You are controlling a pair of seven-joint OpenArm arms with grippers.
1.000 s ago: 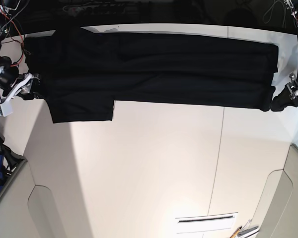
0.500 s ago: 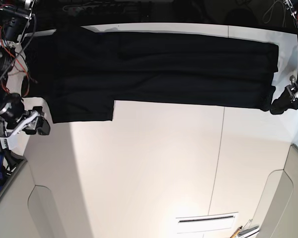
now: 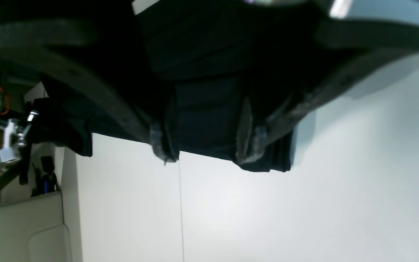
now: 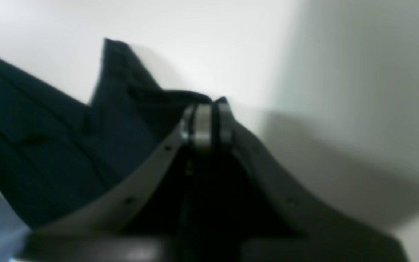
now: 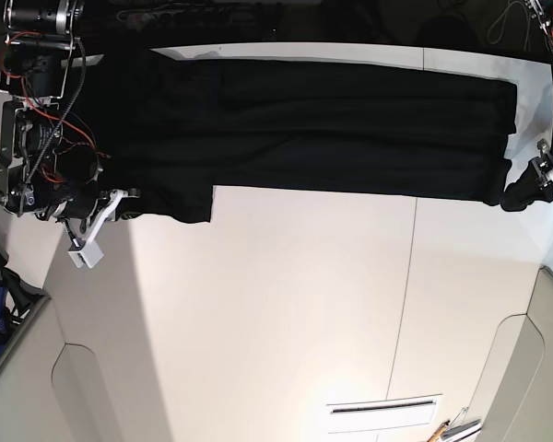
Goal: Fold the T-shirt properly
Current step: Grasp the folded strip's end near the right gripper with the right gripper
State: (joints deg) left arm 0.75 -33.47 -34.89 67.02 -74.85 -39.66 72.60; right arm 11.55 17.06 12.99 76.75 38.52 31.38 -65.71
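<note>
Jaws pressed together on a pinch of black cloth mark the right gripper (image 4: pixel 206 125) at the left edge of the base view, where it clamps the sleeve-end corner of the T-shirt (image 5: pixel 313 129); at the far right of that view the left gripper (image 3: pixel 207 142) stands with its jaws apart, straddling the garment's other end without closing on it.

Largest in the scene is the white table (image 5: pixel 286 313), bare across the lower half of the base view, with a thin seam running down it right of centre. Across its upper part lies the T-shirt, a long dark band reaching from the left side almost to the right edge, already doubled along its length; a squared flap steps down at lower left. Only plain black fabric shows; no print is visible.

Soft and light by the look of its shallow creases, the cloth should drape and sag between two holds rather than keep any shape, and layers may slip apart if only the top one is caught. The end corners, pinched through every layer, look the soundest places to take it.
</note>
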